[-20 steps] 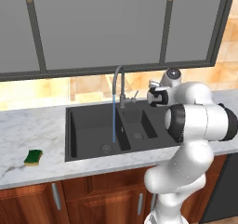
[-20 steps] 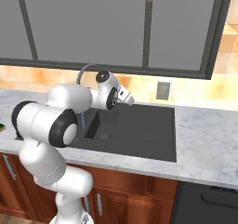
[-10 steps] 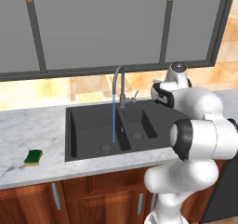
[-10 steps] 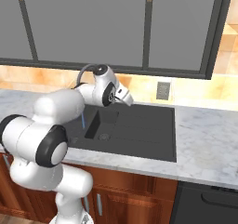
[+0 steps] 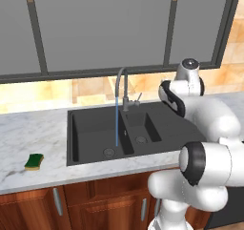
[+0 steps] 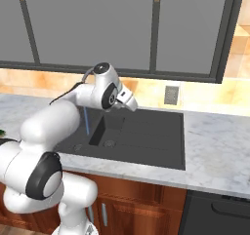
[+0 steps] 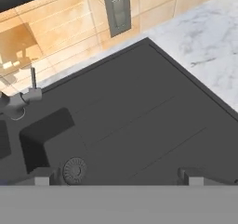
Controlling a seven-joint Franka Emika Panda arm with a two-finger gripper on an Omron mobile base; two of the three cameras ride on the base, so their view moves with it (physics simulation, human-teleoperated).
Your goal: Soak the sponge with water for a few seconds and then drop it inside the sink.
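Observation:
The sponge (image 5: 34,161), green over yellow, lies on the marble counter left of the sink (image 5: 90,129). A thin blue stream of water (image 5: 116,124) falls from the gooseneck faucet (image 5: 122,81) into the left basin. My gripper (image 6: 131,104) hovers above the sink's right part (image 6: 146,136), just right of the faucet and far from the sponge. In the hand view its fingertips (image 7: 42,176) stand wide apart with nothing between them, over the dark sink floor (image 7: 139,116) and a round drain (image 7: 74,169).
The faucet handle (image 7: 32,86) sticks up at the sink's back rim. A wall outlet (image 7: 117,11) sits on the tan backsplash. Marble counter (image 6: 215,146) extends right of the sink. Grey upper cabinets (image 5: 105,28) hang overhead.
The arm's elbow and lower links have swung out toward the camera while the hand stayed almost in place beside the faucet. Water runs throughout; the sponge has not moved.

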